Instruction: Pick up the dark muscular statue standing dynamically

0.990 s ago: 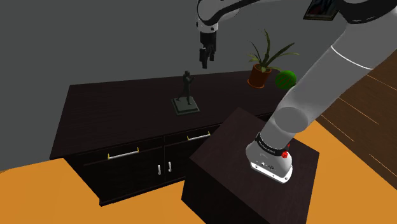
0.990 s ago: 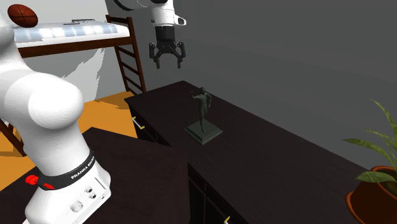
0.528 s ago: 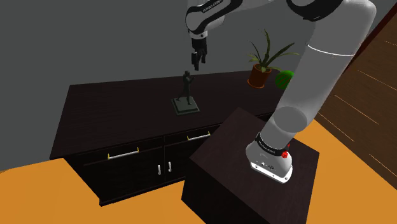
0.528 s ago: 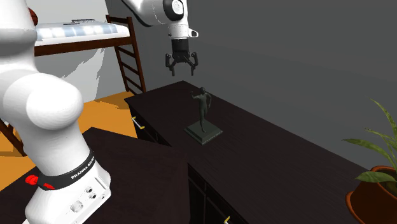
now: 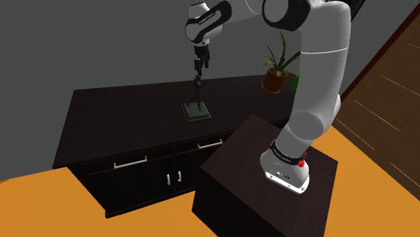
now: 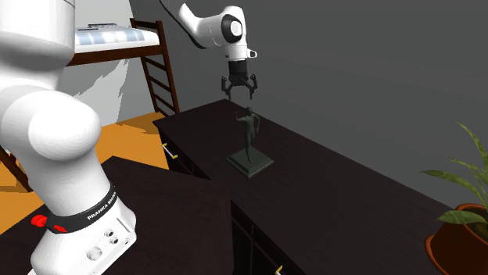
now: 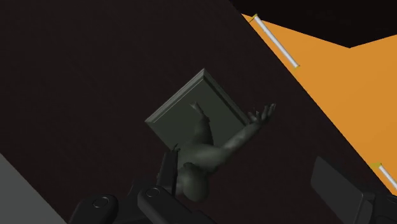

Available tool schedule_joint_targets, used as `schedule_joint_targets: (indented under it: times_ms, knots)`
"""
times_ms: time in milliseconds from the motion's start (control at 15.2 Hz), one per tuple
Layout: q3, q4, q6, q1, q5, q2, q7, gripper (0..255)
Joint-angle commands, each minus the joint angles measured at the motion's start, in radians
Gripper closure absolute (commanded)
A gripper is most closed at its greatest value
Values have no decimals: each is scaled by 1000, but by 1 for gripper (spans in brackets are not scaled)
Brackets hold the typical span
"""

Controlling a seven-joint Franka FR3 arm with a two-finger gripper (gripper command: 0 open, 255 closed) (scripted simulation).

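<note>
— Where is the gripper compared with a second ago?
— It is lower and further toward the shoulder view's left. It hangs just above the statue, where before it was high and off to one side.
— And in the second exterior view?
— It is further right and farther from the camera.
— Does the arm look different?
— Yes. Its long white link leaned in from the shoulder view's right, and now it stands nearly upright.

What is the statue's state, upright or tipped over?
Upright: the statue stands on its square base, flat on the dark cabinet; the open end effector hangs above it.
</note>
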Motion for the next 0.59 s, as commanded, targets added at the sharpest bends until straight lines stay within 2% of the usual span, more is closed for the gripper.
schedule_joint_targets:
  times_ms: [0, 198, 528]
  knots:
    - [0, 83, -2, -11, 5, 77, -14, 0]
    - [3, 234, -20, -27, 12, 204, -32, 0]
    - [5, 232, 17, -29, 13, 239, -28, 0]
